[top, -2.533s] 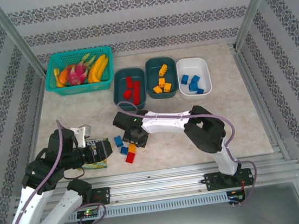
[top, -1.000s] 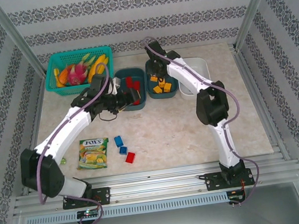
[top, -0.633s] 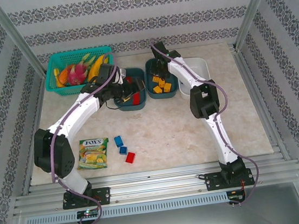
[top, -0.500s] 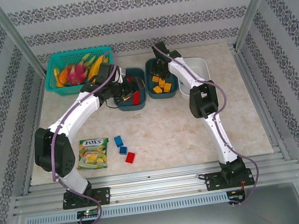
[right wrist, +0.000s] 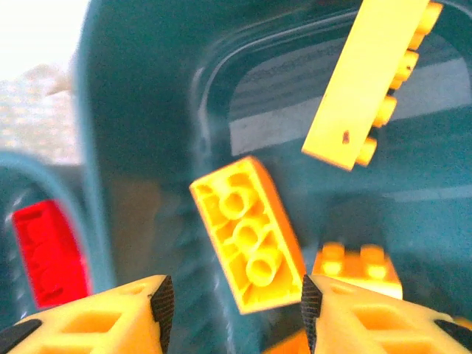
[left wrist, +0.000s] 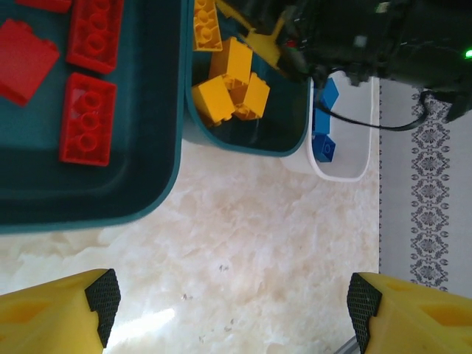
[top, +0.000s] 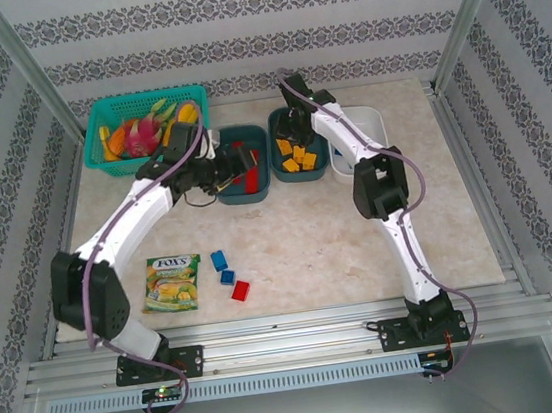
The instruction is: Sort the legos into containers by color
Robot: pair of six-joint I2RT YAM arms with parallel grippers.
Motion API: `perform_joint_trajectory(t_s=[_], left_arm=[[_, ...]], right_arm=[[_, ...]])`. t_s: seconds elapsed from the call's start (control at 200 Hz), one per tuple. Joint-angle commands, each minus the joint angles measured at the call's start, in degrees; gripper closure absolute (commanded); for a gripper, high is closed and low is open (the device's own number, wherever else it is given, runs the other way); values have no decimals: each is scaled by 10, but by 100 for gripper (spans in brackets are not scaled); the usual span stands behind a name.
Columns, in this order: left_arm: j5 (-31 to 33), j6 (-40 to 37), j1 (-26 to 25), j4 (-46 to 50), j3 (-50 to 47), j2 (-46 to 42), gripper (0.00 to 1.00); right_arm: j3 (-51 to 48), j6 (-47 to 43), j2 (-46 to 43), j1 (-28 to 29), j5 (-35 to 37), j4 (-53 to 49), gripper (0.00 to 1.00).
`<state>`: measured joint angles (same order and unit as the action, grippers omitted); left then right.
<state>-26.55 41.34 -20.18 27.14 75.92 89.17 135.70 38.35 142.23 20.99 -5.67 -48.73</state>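
Compared with the top view of half a second back: found left arm [top: 127, 225] drawn slightly toward frame left, still by the left teal tub [left wrist: 140, 184], elbow slightly nearer the lower-left edge; found right arm [top: 380, 194] about where it was, reaching over the middle teal tub [left wrist: 243, 144]. Checked left gripper [left wrist: 232, 313] in its wrist view: fingertips [left wrist: 63, 310] at the two bottom corners, spread wide, nothing between them but bare table [left wrist: 243, 243], just in front of the left teal tub's near rim. Noted several red bricks [left wrist: 88, 129] lying flat in that tub, upper left of the same view. Checked right gripper [right wrist: 232, 306]: jaws partly apart, low inside the middle teal tub; saw one orange-yellow brick [right wrist: 249, 243] tilted, underside up, between the pads with a gap on its left side, so logged as loose, not gripped. Noted a long orange-yellow brick [right wrist: 365, 81] at upper right of the right wrist view and more orange-yellow bricks [left wrist: 221, 96] heaped in the same tub. Noted blue bricks [left wrist: 323, 147] in the white tub [left wrist: 352, 155], rightmost of the row. Logged as unsorted, lower centre-left of the top view: two loose blue bricks [top: 218, 260] and one loose red brick [top: 240, 290], close together, just right of the snack packet [top: 172, 283].
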Motion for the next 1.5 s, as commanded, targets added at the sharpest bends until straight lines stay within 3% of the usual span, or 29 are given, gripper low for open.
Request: perform_joint_trajectory(t_s=[0.0,0.25,0.385,0.52,0.859,1.224,1.494], left_arm=[[45,-15,10,51,-35,-90,17],[105,-6,10,157,-161,-301,17],[120,10,10,214,-212,-416,17],[92,20,10,261,-247,-510,17],[72,30,10,386,-259,-639,17],[68,34,10,408,-256,-671,18],[66,34,10,407,-258,-673,18]], right_arm=[[-90,-20,-130,56,18,39,49],[-310,-21,-247,241,43,79,39],[-341,-10,-245,327,45,78,31],[-323,2,-209,376,38,45,27],[-300,43,-136,409,37,35,35],[-262,57,-89,407,56,37,45],[-250,60,-85,403,65,25,62]])
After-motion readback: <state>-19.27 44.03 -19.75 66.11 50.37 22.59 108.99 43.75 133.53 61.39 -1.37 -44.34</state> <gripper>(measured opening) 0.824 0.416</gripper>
